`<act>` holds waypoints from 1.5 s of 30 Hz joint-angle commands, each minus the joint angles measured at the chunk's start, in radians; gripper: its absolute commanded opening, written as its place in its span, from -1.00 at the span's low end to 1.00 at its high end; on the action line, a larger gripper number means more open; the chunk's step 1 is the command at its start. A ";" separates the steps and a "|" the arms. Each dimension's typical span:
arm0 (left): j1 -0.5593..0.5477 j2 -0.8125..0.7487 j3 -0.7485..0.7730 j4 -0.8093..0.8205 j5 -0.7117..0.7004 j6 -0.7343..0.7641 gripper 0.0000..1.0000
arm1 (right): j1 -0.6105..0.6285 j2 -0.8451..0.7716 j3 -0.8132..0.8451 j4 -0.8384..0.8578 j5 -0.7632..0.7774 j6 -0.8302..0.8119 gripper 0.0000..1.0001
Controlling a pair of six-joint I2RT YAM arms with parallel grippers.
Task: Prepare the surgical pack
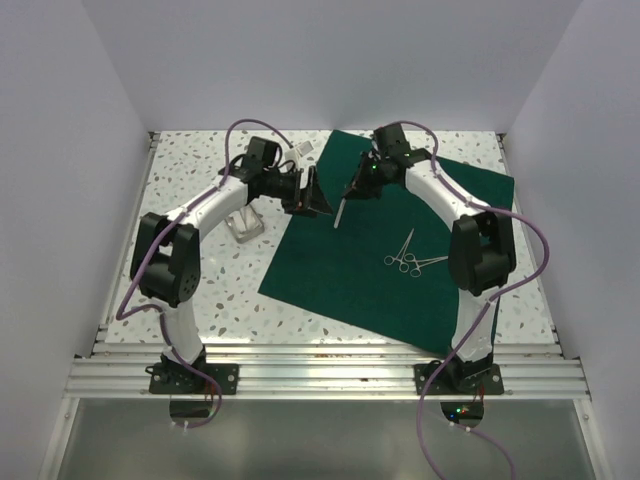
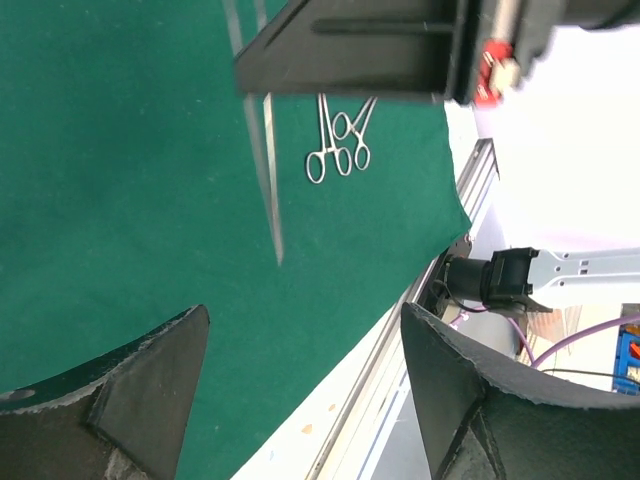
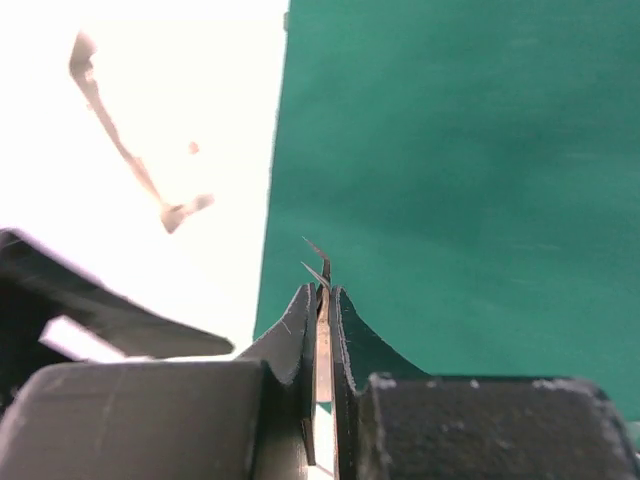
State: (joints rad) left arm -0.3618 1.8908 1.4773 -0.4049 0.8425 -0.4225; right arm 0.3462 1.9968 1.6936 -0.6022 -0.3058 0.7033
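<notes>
Some things I cannot see well. In my right wrist view the table (image 3: 150, 60) is washed out to plain white. A thin bent shape on it is too blurry to name. A dark block in the lower left corner of that view is cut off by the edge, so I cannot say what it is. The top end of the tweezers (image 1: 340, 213) is hidden inside my right pincer (image 1: 350, 190). In my left wrist view that same pincer covers their upper part too. My right arm hides a strip of the surgical pack (image 1: 400, 240) from above. A small clear box (image 1: 244, 224) sits on the speckled table to the left of the pack. I cannot tell what is in it.

My right pincer is squeezed tight on the tweezers. Its two fingers (image 3: 290, 335) press the thin metal from both sides, and the two sharp tips poke out just past them. The tweezers point down at the pack, but I cannot tell if the tips touch it.

My left pincer (image 1: 315, 203) is wide open and holds nothing. Its two fingers (image 2: 140, 400) stand far apart, with green cloth showing between them. It hangs just beside my right pincer, over the left edge of the pack.

The surgical pack is a big dark green cloth. It lies spread out flat on the middle and right of the table. Ring-handled clamps (image 1: 408, 260) lie crossed on it near my right arm, well apart from the tweezers.
</notes>
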 commanded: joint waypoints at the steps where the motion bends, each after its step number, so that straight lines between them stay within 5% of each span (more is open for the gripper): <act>1: -0.008 0.007 0.041 0.029 0.027 0.017 0.60 | 0.037 -0.033 0.034 0.104 -0.124 0.056 -1.00; 5: -0.008 0.011 0.038 -0.005 -0.003 0.036 0.47 | 0.062 -0.027 0.057 0.122 -0.148 0.079 -1.00; 13: -0.008 0.031 0.034 -0.034 -0.039 0.034 -0.09 | 0.073 -0.032 0.051 0.143 -0.191 0.104 -1.00; 14: -0.006 0.033 0.035 -0.035 -0.043 0.033 -0.21 | 0.074 -0.033 0.049 0.143 -0.194 0.105 -1.00; 16: -0.002 0.034 0.038 -0.044 -0.060 0.033 -0.80 | 0.073 -0.039 0.043 0.140 -0.196 0.105 -1.00; 17: 0.004 0.033 0.038 -0.055 -0.083 0.031 -1.00 | 0.073 -0.043 0.046 0.124 -0.182 0.101 -0.62; 21: 0.090 0.019 0.032 -0.133 -0.235 0.027 -1.00 | 0.033 -0.044 0.090 -0.031 -0.043 0.053 0.24; 23: 0.163 0.001 0.018 -0.190 -0.363 0.015 -1.00 | -0.019 -0.044 0.086 -0.117 0.008 0.039 0.37; 30: 0.342 0.002 -0.043 -0.226 -0.493 0.005 -1.00 | -0.113 -0.108 -0.057 -0.168 0.059 0.013 0.43; 45: 0.391 0.077 -0.075 -0.200 -0.569 -0.058 -0.92 | -0.141 -0.085 -0.081 -0.194 0.069 -0.019 0.44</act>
State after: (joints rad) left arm 0.0174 1.9717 1.4139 -0.6209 0.2928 -0.4610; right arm 0.2134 1.9430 1.6039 -0.7715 -0.2516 0.7036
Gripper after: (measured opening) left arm 0.032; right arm 0.717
